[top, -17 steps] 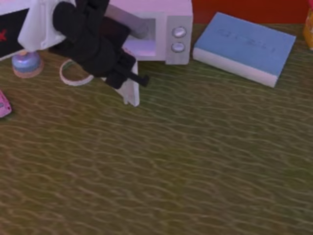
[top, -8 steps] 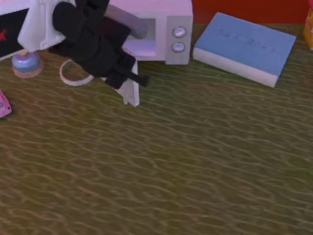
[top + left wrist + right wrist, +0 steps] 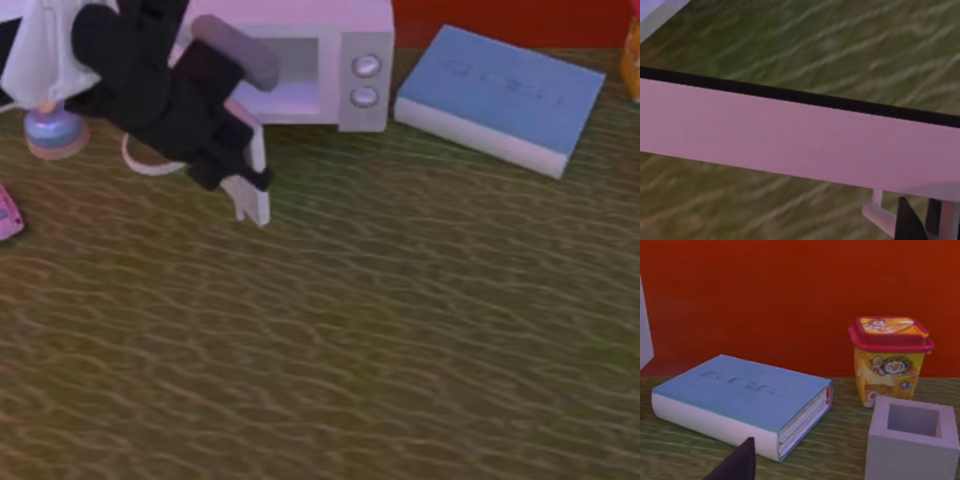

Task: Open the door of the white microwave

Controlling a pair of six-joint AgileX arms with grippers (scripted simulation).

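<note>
At the far left of the tabletop (image 3: 380, 350), your left claw (image 3: 238, 178) is clenched on the door (image 3: 256, 180), which stands swung out from the white microwave (image 3: 330, 60), cavity exposed. Treat the panel as light and stiff on its hinge; hold its free edge. The olive cloth looks grippy. Rightward lies a blue book (image 3: 500, 90) before a red wall (image 3: 790, 290); I cannot tell the right claw's state.

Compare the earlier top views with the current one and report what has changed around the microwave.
The left gripper, gripping the door at its free edge, moved toward the table's left, swinging the door wider open; more of the cavity of the white microwave now shows. The microwave body, the blue book, the white ring and the small bell stayed put.
</note>
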